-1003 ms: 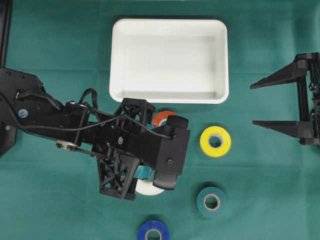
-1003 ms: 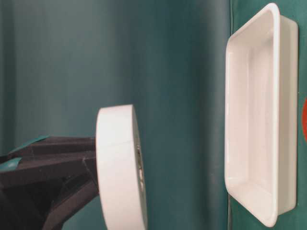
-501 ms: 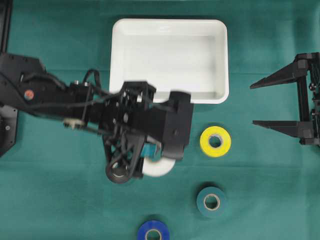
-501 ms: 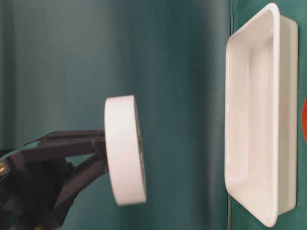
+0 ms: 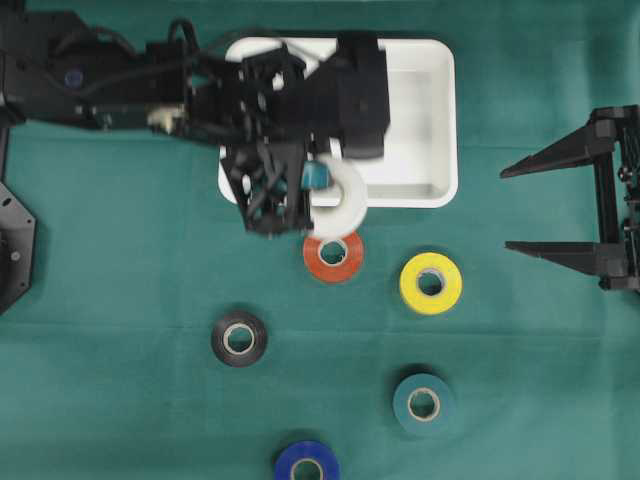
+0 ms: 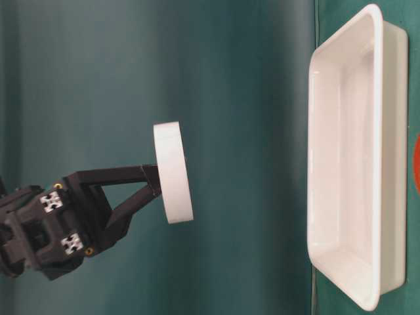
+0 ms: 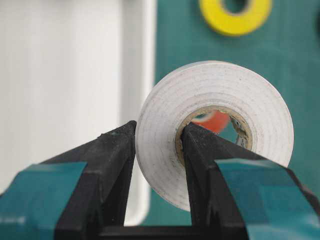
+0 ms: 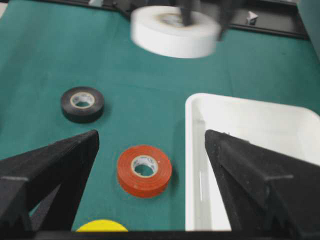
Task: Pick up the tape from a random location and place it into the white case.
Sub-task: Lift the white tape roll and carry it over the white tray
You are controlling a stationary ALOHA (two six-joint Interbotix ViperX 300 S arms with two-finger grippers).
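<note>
My left gripper [image 5: 322,180] is shut on a white tape roll [image 5: 342,203], with one finger through its core and the other on its outer face. The grip shows in the left wrist view [image 7: 159,131] on the roll [image 7: 160,150]. The roll hangs in the air above the front rim of the white case [image 5: 452,120], which is empty. From table level the roll [image 6: 172,172] is well clear of the case [image 6: 341,164]. My right gripper [image 5: 506,208] is open and empty at the right, apart from the case.
Loose tape rolls lie on the green cloth in front of the case: orange [image 5: 333,255], yellow [image 5: 431,283], black [image 5: 239,339], teal [image 5: 424,403] and blue [image 5: 307,465]. My left arm lies across the case's left half.
My left gripper has carried the white roll from the middle of the table back to the case's front rim. The orange and black rolls have come into view. The right arm has not moved.
</note>
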